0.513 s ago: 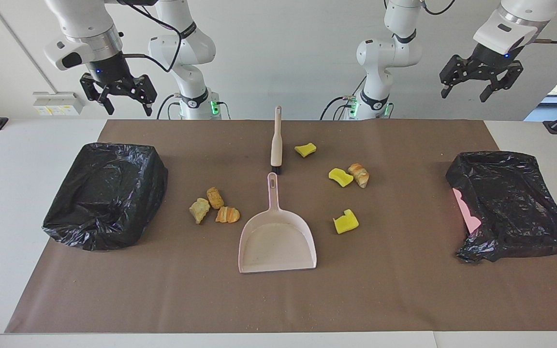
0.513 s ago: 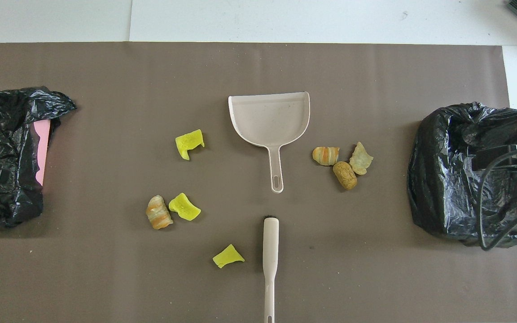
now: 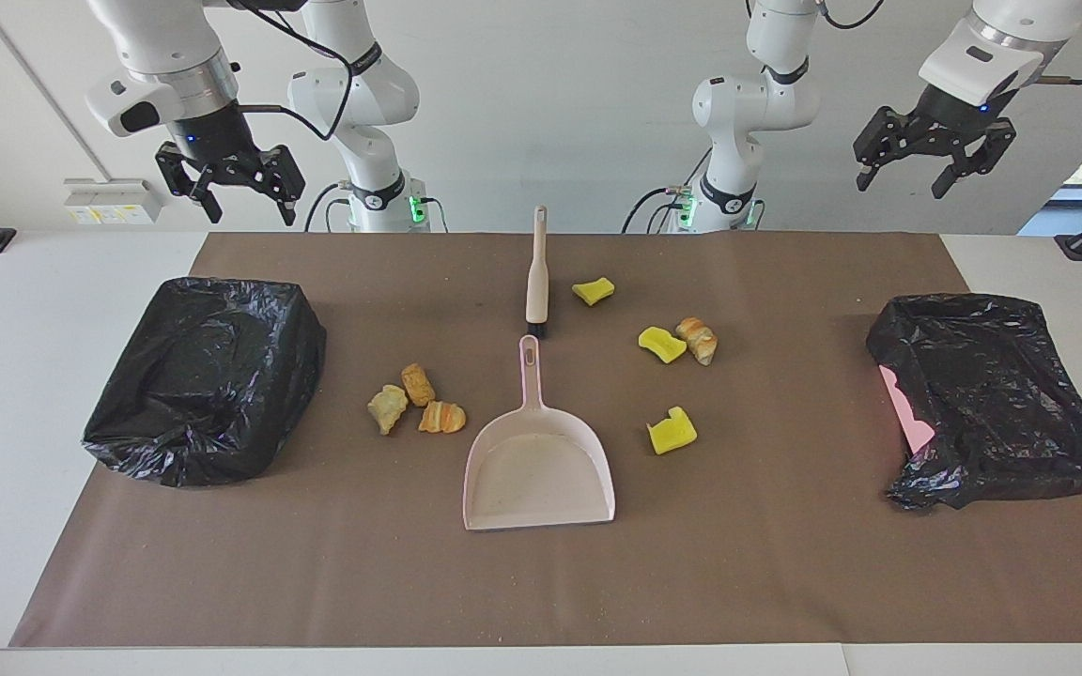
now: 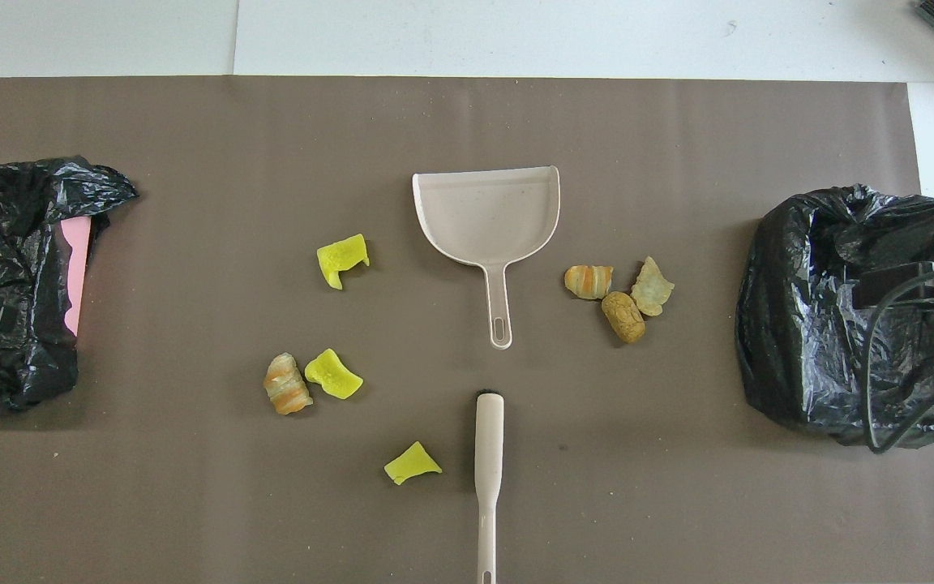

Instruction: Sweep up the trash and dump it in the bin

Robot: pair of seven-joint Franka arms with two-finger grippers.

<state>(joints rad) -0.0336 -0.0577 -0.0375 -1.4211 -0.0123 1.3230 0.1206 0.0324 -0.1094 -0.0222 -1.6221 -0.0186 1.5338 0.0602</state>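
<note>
Yellow and tan trash [image 3: 668, 345] lies scattered; left hand [image 3: 910, 167] and right hand [image 3: 248, 199] hang released.

You have open mat [image 3: 785, 563] along the edge farthest from the robots, past the dustpan [image 3: 538, 467]. Down the middle, the brush [image 3: 536, 282] and dustpan lie in line, bristles nearly meeting the dustpan's handle end. Toward the right arm's end, three trash lumps [image 3: 417, 401] crowd beside the dustpan; a black-bagged bin [image 3: 208, 376] blocks that end. Toward the left arm's end, four scraps [image 3: 672, 431] lie scattered with two nearly touching; another bagged bin [image 3: 992, 394] closes that end.
</note>
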